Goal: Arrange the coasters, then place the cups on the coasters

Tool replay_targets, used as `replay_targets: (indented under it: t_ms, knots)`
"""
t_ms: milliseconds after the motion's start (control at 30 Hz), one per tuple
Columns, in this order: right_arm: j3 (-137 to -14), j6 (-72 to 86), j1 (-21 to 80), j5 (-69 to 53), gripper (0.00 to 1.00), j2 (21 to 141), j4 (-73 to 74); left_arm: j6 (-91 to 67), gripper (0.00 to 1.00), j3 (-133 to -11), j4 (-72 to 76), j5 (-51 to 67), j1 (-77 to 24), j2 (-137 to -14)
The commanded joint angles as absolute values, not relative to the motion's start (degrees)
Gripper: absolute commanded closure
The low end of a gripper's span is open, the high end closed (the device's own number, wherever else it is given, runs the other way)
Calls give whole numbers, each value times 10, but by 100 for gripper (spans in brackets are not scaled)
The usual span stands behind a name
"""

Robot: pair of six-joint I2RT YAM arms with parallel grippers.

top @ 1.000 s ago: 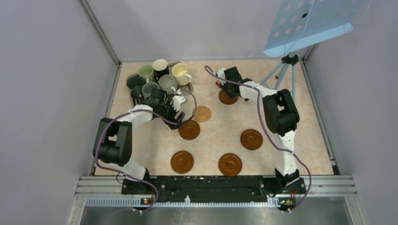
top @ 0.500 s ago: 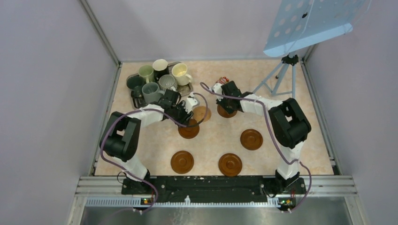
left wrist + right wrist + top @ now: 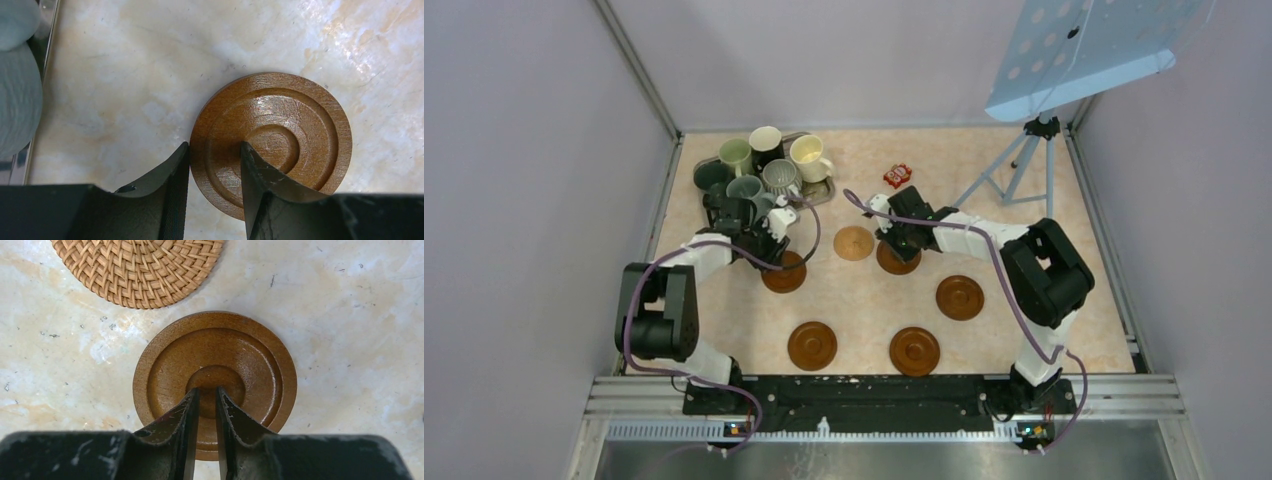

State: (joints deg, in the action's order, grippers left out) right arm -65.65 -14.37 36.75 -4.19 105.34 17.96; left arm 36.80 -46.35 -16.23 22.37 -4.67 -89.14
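My left gripper (image 3: 214,150) is shut on the rim of a dark brown coaster (image 3: 290,130), one finger outside the edge and one in its groove; this coaster (image 3: 784,275) lies flat just in front of the tray. My right gripper (image 3: 206,390) is shut, its tips resting on the centre of another dark coaster (image 3: 250,355) beside the tan woven coaster (image 3: 137,265). Three more dark coasters (image 3: 960,297) (image 3: 812,345) (image 3: 914,351) lie nearer the front. Several cups (image 3: 807,152) crowd the metal tray (image 3: 824,190) at the back left.
A small red packet (image 3: 897,175) lies behind the right gripper. A tripod (image 3: 1024,150) with a blue perforated panel stands at the back right. A grey-blue cup (image 3: 17,90) and the tray's edge (image 3: 47,30) are close on the left gripper's left.
The left gripper closed on its coaster and dragged it left, toward the tray. The right gripper slid its coaster forward and left, next to the tan one, uncovering the red packet.
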Motion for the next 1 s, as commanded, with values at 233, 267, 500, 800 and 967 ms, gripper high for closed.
replay_targets:
  t_ms: [233,267,500,800,967]
  knots:
    - [-670,-132,371,-101,58,1047,277,429,27,-453,-235,242,-31,-830]
    - [-680,-134,367,-105,55,1041,281,439,24,-455,-242,259,-32,-813]
    - [-693,-157,349,-148,52,989,304,434,20,-480,-245,301,-88,-769]
    - [-646,-144,281,-151,55,928,321,331,23,-602,-151,271,-218,-937]
    - [-628,-139,260,-139,55,904,310,289,27,-689,-130,241,-247,-1043]
